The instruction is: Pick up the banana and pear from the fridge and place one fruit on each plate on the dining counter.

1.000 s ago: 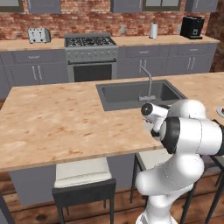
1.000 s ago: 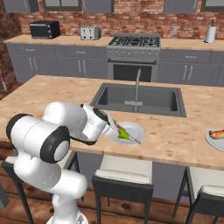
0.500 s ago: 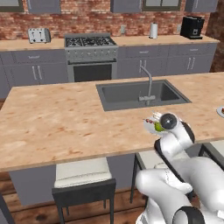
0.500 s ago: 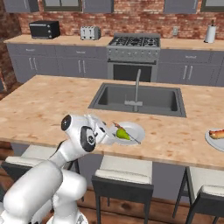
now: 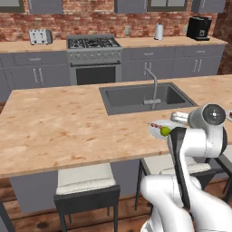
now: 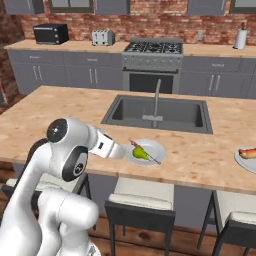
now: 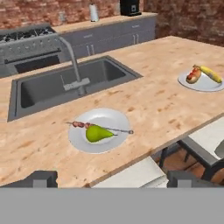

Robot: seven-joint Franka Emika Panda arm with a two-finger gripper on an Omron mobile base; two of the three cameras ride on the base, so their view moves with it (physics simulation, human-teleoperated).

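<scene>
Evidently both fruits are placed: the pear [image 7: 99,133] lies on the near plate [image 7: 100,130] by the dining counter's [image 7: 153,105] front edge, its long axis along that edge beside a skewer [image 7: 100,127]. The banana [image 7: 210,73] is seen on the far plate [image 7: 202,81]. The gripper [image 7: 111,179], jaws wide and empty, is held off the front edge.

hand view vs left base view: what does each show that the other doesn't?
Hand view alone: the far plate carrying the banana beside a brown food item, plus the whole pear and skewer on the near plate. Left base view alone: the toaster. Shared: sink, faucet, stove, wood-grain dining counter, near plate with pear.
</scene>
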